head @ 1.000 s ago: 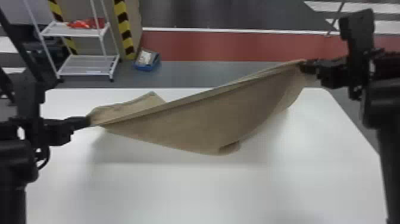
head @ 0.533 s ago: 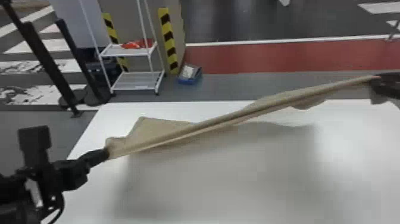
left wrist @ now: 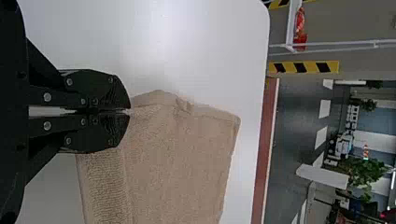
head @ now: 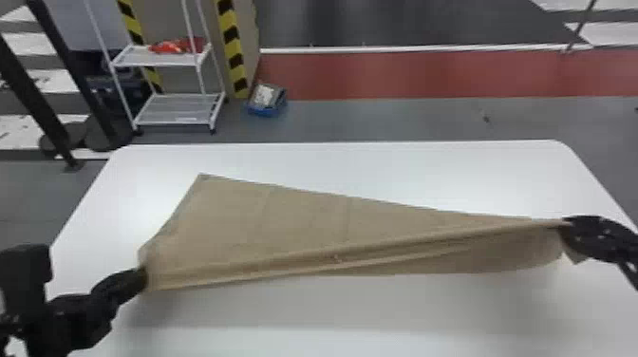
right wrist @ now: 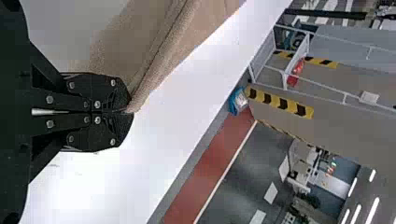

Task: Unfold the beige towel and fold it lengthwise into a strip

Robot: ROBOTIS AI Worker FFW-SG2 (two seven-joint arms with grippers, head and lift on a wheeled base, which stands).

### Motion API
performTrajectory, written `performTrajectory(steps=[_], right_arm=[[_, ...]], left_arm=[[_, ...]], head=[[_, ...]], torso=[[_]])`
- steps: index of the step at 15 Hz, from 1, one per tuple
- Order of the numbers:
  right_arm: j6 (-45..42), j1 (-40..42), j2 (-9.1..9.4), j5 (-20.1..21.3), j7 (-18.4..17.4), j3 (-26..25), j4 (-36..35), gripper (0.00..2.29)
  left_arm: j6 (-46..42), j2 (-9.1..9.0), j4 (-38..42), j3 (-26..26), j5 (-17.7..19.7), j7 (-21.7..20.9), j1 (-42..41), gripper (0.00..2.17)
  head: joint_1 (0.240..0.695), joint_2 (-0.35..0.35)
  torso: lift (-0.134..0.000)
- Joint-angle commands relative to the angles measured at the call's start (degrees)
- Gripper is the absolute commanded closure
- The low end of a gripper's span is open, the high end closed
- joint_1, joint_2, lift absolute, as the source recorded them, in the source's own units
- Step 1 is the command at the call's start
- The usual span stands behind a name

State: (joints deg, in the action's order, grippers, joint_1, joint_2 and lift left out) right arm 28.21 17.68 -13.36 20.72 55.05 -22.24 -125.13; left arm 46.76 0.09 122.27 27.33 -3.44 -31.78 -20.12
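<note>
The towel (head: 294,209) spans the middle of the head view, its near edge drawn in a long line from lower left up to the right. One free corner lies toward the upper left on the table (head: 332,159); below the line, toward the right, a loose flap sags.

The left gripper (head: 144,279), at lower left, has its fingers closed on one end of that edge; the right gripper (head: 566,222), at the right side, has its fingers pinched on the other.

The step in hand looks like spreading the towel out before the lengthwise fold. Both grippers should move as a pair, keeping the edge just taut: too hard a pull could slip the thin pinch, too slack a one would let the middle droop and crease. The right end sits farther up the frame, so the two want levelling first. The flap needs to swing out flat rather than get tucked beneath; lowering while drawing steadily toward the bottom of the frame should help. Release only once the cloth lies smooth, then fold long edge to long edge.
</note>
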Motion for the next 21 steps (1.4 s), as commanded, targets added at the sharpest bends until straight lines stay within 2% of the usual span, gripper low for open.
performTrajectory(steps=[1, 5, 6, 9, 10, 13, 17, 19, 21], right_arm=[[-0.5, 1.0, -0.62, 0.3, 2.8, -0.3, 0.4, 0.00], [-2.9, 2.6, -2.11, 0.6, 13.0, -2.1, -1.3, 0.06], [-4.2, 3.2, -2.64, 1.7, 15.8, -2.7, -2.2, 0.06], [-10.5, 6.0, -3.69, 9.3, 21.8, -2.9, -3.7, 0.06], [-10.5, 6.8, -4.57, 11.2, 23.3, -2.9, -4.1, 0.07], [-12.4, 9.0, -5.10, 17.5, 23.3, -1.6, -3.6, 0.10], [-12.1, 9.8, -5.10, 25.0, 23.3, 5.9, -2.0, 0.21], [-12.1, 10.0, -5.10, 26.9, 23.3, 8.0, -1.8, 0.27], [-11.9, 10.4, -5.10, 27.4, 23.3, 8.5, -1.8, 0.50]], left_arm=[[-0.2, -0.24, 1.0, 0.2, 0.1, 0.0, -0.8, 0.00], [-0.2, -0.24, 3.6, 1.6, 0.2, -0.7, -2.1, 0.03], [-0.2, -0.24, 4.1, 2.4, 0.2, -1.1, -2.4, 0.03], [-0.2, -0.24, 4.6, 4.5, 0.4, -2.7, -2.7, 0.03], [-0.2, -0.24, 4.9, 5.2, 0.7, -2.9, -3.4, 0.03], [-0.2, -0.24, 4.9, 6.7, 1.6, -3.0, -3.8, 0.03], [-0.2, -0.24, 4.6, 6.3, 1.7, -3.7, -3.8, 0.03], [-0.2, -0.24, 4.2, 6.4, 1.9, -4.0, -3.8, 0.03], [-0.2, -0.24, 3.9, 6.7, 2.1, -4.2, -4.1, 0.03]], head=[[0.695, 0.052], [0.695, 0.081], [0.695, 0.088], [0.695, 0.112], [0.695, 0.122], [0.695, 0.124], [0.695, 0.135], [0.695, 0.154], [0.695, 0.175]], torso=[[-0.126], [-0.126], [-0.126], [-0.126], [-0.126], [-0.126], [-0.126], [-0.126], [-0.126]])
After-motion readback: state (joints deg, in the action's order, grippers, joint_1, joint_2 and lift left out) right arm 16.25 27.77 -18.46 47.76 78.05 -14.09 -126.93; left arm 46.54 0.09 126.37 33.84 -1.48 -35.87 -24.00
